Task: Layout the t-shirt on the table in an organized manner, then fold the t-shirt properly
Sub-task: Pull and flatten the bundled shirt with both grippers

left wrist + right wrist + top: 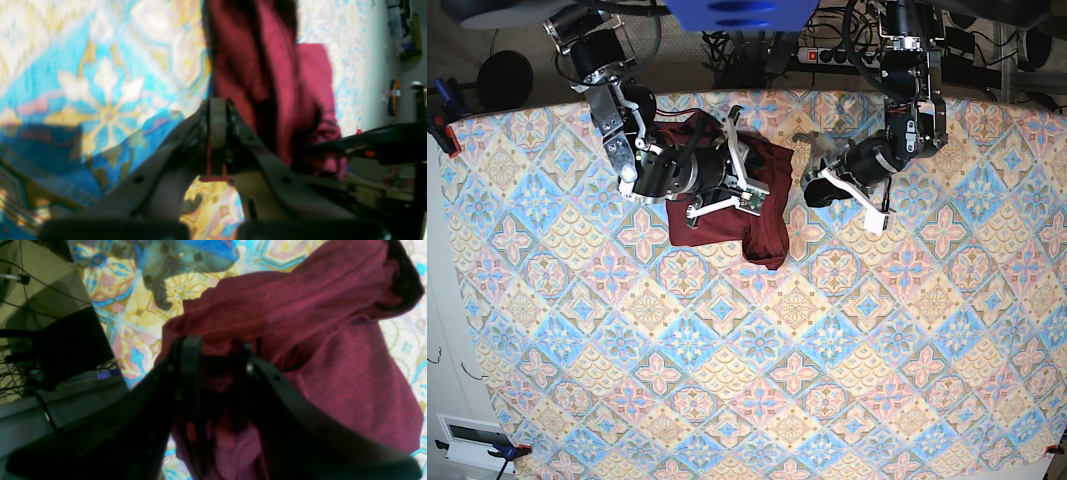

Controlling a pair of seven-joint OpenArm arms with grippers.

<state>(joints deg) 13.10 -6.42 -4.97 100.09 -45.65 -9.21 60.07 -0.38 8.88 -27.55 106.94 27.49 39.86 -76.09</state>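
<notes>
The dark maroon t-shirt (pixel 767 215) lies bunched near the back of the patterned table (pixel 727 350). My right gripper (pixel 737 178) reaches over it from the left. In the right wrist view its fingers (pixel 190 353) are part open and hold nothing, with the t-shirt (pixel 333 356) lying on the table below them. My left gripper (pixel 812 194) hovers just right of the shirt, apart from it. In the left wrist view the left gripper (pixel 217 120) is shut with no cloth between its fingers, and the t-shirt (pixel 267 66) lies beyond it on the table (pixel 100 83).
The table's back edge runs close behind both arms, with a power strip and cables (pixel 827 55) beyond it. A clamp (pixel 439 130) grips the far left corner. Off the table's side are a dark box and wires (pixel 66 340).
</notes>
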